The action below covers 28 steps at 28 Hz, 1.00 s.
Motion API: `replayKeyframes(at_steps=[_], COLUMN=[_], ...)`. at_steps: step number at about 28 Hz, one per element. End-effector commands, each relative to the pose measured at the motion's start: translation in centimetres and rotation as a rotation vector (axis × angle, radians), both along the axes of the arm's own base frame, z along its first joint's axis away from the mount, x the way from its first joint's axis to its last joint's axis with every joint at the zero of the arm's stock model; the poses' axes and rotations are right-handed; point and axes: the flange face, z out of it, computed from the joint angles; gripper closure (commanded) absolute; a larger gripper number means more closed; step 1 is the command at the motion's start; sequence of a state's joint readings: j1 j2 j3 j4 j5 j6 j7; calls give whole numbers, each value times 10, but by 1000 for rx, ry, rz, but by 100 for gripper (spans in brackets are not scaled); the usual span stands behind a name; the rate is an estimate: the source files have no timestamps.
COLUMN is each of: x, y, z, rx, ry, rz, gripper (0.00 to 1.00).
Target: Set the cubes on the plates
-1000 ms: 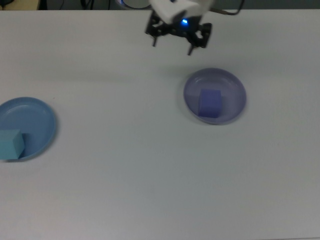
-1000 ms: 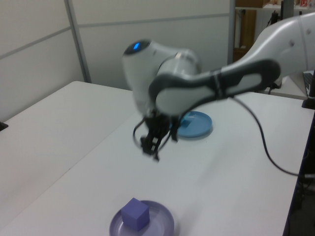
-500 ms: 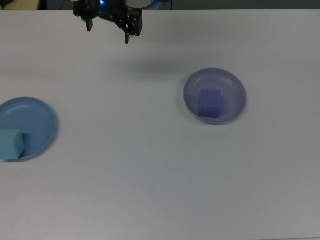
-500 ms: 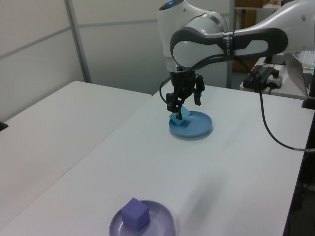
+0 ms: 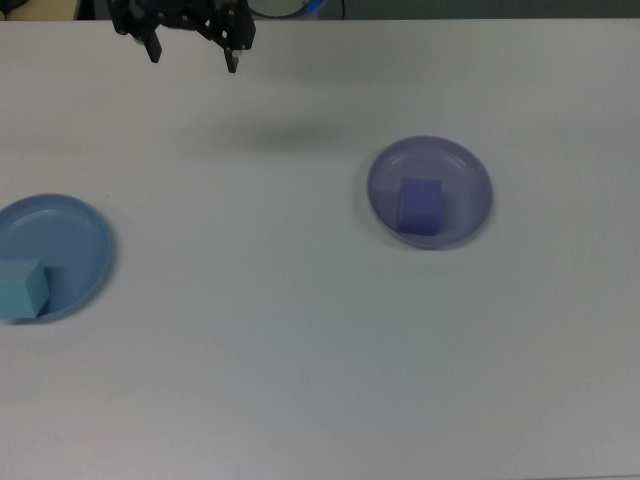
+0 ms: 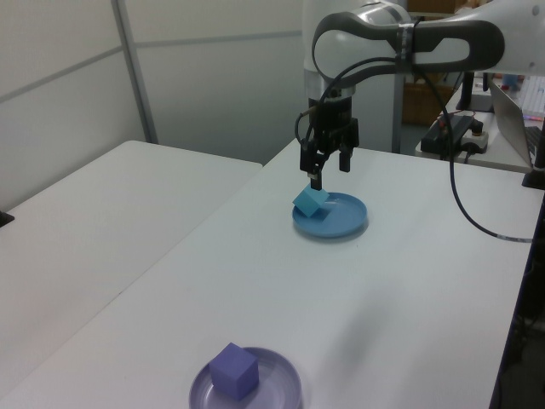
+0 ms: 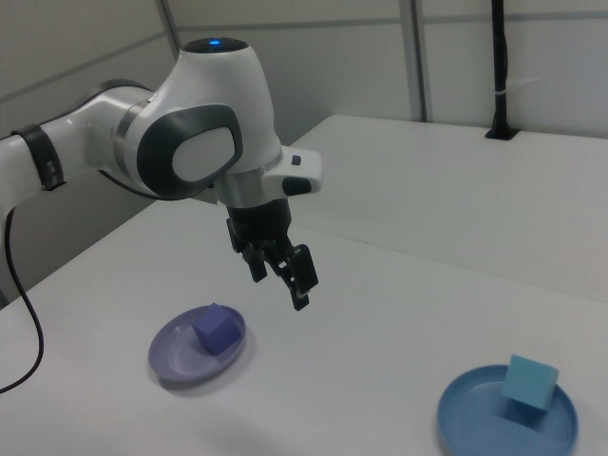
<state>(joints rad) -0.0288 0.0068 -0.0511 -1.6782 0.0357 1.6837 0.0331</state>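
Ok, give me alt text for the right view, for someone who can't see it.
A white robot arm holds its open, empty gripper above a white table. Below, at the right view's left, an indigo cube lies in a lavender plate; at the right view's lower right, a cyan cube rests on a blue plate.

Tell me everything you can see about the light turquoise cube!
The small matte light turquoise cube looks solid, with plain flat faces and no marks. It sits on the round sky-blue plate, not at its middle: it leans tilted on the raised rim at the top view's lower left edge. Only the plate touches it. The black two-finger tool is up in the air, apart from it.
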Motion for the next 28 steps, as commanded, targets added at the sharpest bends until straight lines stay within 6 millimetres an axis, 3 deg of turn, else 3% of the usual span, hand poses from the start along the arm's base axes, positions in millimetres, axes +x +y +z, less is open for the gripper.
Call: replayKeyframes(at_steps=[1,6,28], x=[-3,-2,3], y=[5,-7,-2], z=[7,20,10], rx=[12,6,-55], ry=[-21,-50,-24], rz=[48,64,83], gripper=[0,0,0])
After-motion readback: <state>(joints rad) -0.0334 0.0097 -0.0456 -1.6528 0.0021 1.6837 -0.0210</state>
